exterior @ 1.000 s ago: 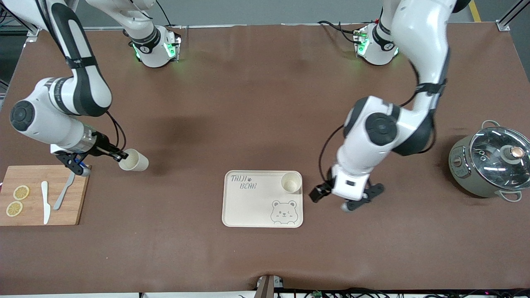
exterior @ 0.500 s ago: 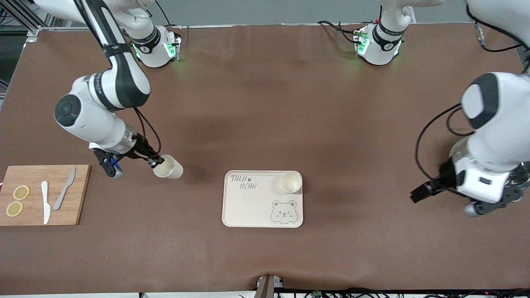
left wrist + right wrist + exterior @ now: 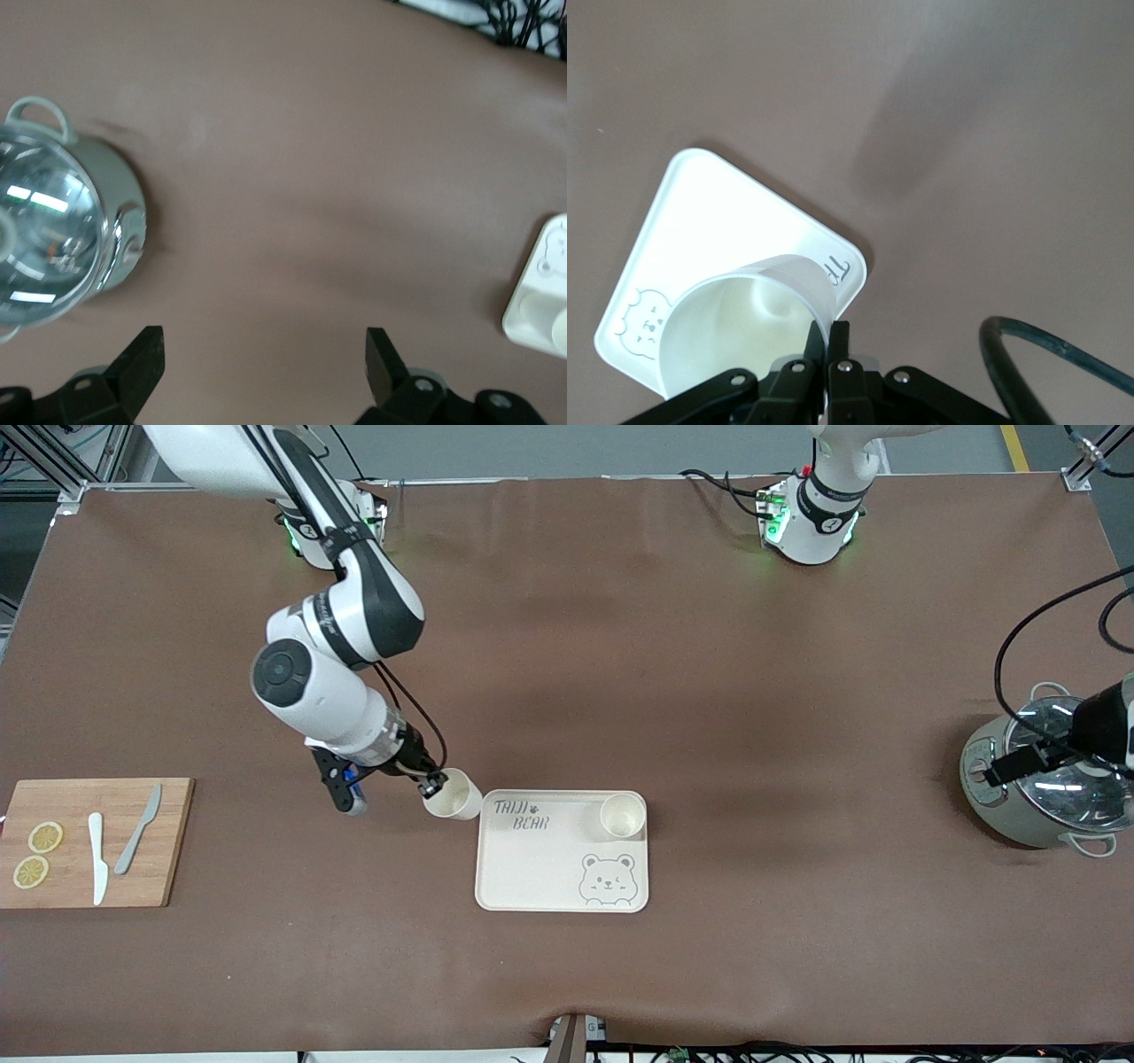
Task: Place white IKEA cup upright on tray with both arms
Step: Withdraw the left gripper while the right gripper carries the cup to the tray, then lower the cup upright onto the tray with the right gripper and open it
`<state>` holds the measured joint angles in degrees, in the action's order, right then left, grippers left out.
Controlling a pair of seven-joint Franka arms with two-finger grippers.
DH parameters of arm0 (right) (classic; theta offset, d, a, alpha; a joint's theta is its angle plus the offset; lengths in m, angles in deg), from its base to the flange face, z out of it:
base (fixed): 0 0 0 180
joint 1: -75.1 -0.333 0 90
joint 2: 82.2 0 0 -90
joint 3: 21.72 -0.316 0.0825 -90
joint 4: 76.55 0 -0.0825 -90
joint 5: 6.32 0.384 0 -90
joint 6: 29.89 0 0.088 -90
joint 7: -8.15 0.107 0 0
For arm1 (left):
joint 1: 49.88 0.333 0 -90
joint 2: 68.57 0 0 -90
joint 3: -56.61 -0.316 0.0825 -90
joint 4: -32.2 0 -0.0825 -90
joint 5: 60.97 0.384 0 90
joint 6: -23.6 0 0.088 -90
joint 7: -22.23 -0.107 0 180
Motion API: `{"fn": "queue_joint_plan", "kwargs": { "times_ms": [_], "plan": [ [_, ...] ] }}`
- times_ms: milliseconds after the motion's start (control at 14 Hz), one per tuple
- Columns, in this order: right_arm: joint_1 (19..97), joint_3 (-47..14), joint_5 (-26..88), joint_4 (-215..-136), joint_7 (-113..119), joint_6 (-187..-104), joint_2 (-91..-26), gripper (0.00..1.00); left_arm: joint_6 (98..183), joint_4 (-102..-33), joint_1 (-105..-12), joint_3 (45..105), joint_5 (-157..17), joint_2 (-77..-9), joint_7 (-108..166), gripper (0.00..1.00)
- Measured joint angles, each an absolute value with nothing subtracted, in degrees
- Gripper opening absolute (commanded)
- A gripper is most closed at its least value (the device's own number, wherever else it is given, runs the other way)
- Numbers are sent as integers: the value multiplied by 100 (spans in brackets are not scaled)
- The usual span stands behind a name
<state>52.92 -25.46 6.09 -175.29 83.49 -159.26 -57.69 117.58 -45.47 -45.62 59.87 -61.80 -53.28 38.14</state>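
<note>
My right gripper (image 3: 433, 784) is shut on the rim of a white cup (image 3: 454, 795). It holds the cup tilted well above the table, at the tray's corner toward the right arm's end. In the right wrist view the fingertips (image 3: 829, 333) pinch the cup wall (image 3: 744, 323) over the tray (image 3: 700, 212). The cream tray (image 3: 540, 864) with "TAIJI BEAR" lettering carries a second white cup (image 3: 623, 816), upright in its corner. My left gripper (image 3: 1028, 762) is open and empty over the pot; its wrist view (image 3: 264, 341) shows bare table between the jaws and a tray corner (image 3: 539, 297).
A grey pot with a glass lid (image 3: 1045, 779) stands at the left arm's end and shows in the left wrist view (image 3: 49, 239). A wooden cutting board (image 3: 168, 850) with two knives and lemon slices lies at the right arm's end.
My right arm has carried the cup from beside the cutting board to the tray's edge. My left arm has swung away from the tray to over the pot.
</note>
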Motion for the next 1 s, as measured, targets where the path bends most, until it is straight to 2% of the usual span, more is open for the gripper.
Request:
{"fn": "queue_joint_plan", "kwargs": {
  "times_ms": [214,357,786,1000],
  "plan": [
    [5120,-2527,608,-17330,8599,-16230,-5343,0,11132,-4599,-4576,6040,-6180,-5685,3805,100],
    [5004,-2519,604,-17070,8851,-16301,-5043,0,11036,-4863,-4588,6088,-6180,-6037,3801,100],
    [4765,-2427,287,-16703,9331,-16305,-4592,0,11385,-6372,-4610,6521,-6181,-7561,3788,100],
    [4700,-2420,176,-16704,9375,-16403,-4538,0,11507,-6748,-4604,6570,-6180,-7894,3445,100]
  ]
}}
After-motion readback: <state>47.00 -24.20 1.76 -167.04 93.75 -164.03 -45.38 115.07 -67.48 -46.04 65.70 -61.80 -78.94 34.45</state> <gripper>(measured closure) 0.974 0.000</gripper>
